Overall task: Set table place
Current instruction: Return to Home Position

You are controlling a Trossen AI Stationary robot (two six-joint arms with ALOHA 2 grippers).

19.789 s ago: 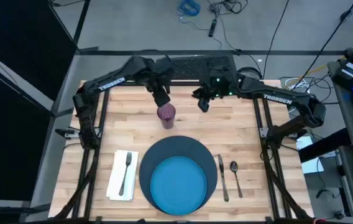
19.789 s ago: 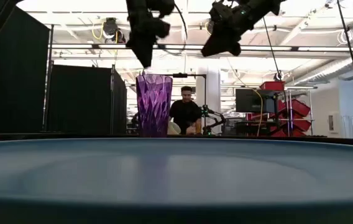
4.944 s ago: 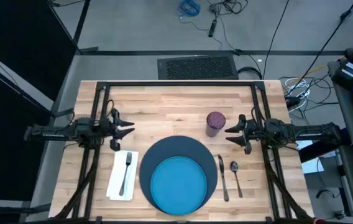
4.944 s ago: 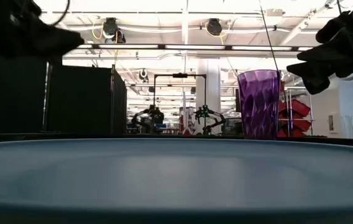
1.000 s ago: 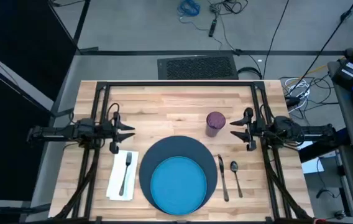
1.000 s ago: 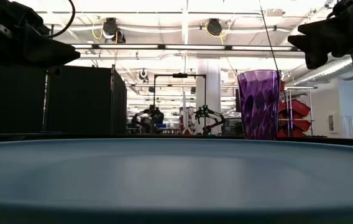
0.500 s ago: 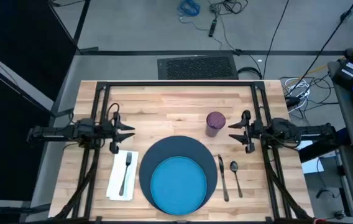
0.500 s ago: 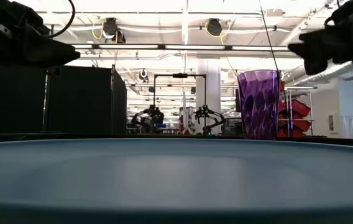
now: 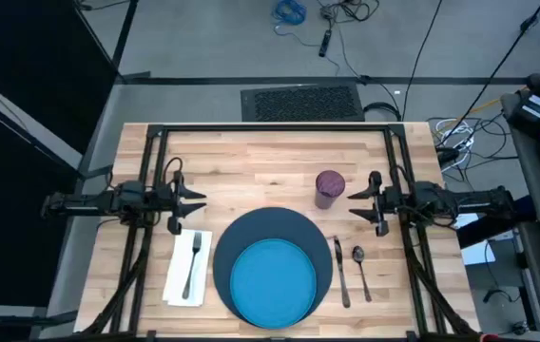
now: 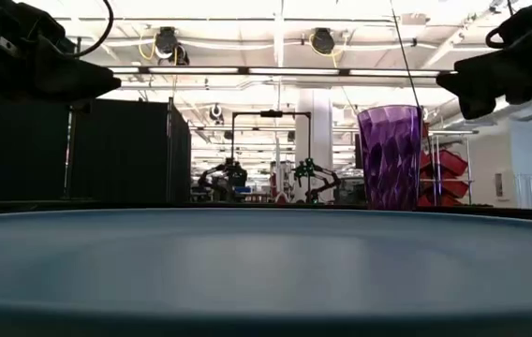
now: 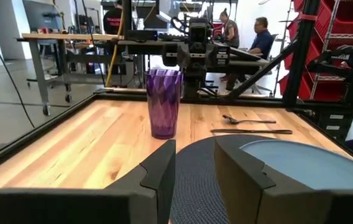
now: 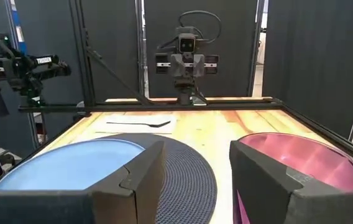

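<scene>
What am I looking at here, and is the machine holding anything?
Two dark robot arms flank a pale wooden table. One picture looks straight down, one level across the tabletop, two come from wrist cameras. The left gripper and right gripper hang open and empty at the table's sides. Laid out: a dark blue round mat under a bright blue plate, a metal fork on a white folded napkin to the left, a metal knife and spoon to the right, a purple cup upright near the right gripper.
</scene>
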